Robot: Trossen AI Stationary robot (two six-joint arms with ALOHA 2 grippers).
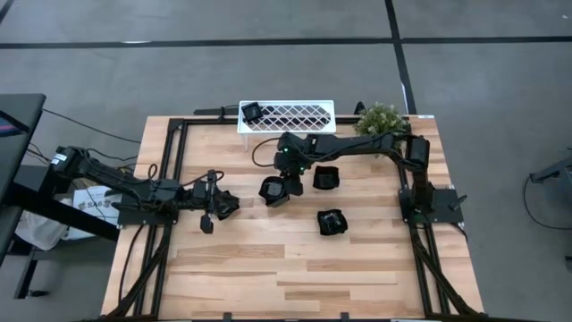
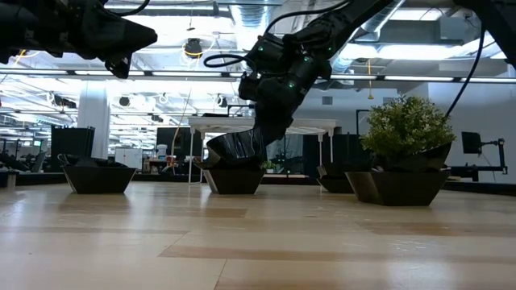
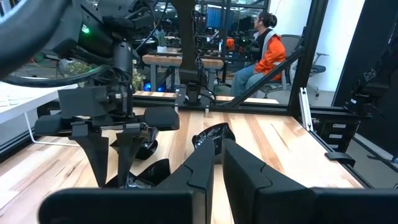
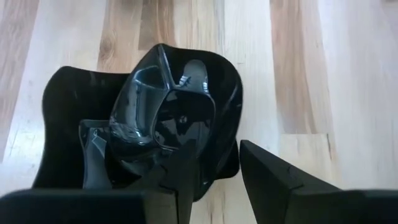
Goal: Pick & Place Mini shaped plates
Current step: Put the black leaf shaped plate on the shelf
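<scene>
Several mini shaped plates, small black dishes, sit on the wooden table. My right gripper (image 1: 284, 177) reaches in from the right and is part open around a glossy angular plate (image 4: 174, 112), propped on a second plate (image 4: 62, 124) that rests on the table. Two more plates (image 1: 326, 176) (image 1: 332, 222) stand on their bases to the right, and one (image 1: 252, 112) lies in the white rack (image 1: 295, 116). My left gripper (image 1: 217, 202) hovers high at the table's left, shut and empty, beside another plate (image 1: 230, 208). My right gripper straddles the glossy plate's rim wall (image 4: 217, 163), with one finger (image 4: 180, 180) inside the hollow and the other (image 4: 273, 177) outside. The fingers come from above, pointing down. The plate (image 2: 234, 149) rests tilted, its low edge at the rim of the plate below (image 2: 234, 179).
A potted plant (image 1: 382, 118) stands at the far right corner next to the rack. Black frame rails (image 1: 174, 161) run along the table's left and right sides. Bare wood (image 1: 286, 268) fills the near half. A person in orange (image 3: 270, 50) sits beyond the table.
</scene>
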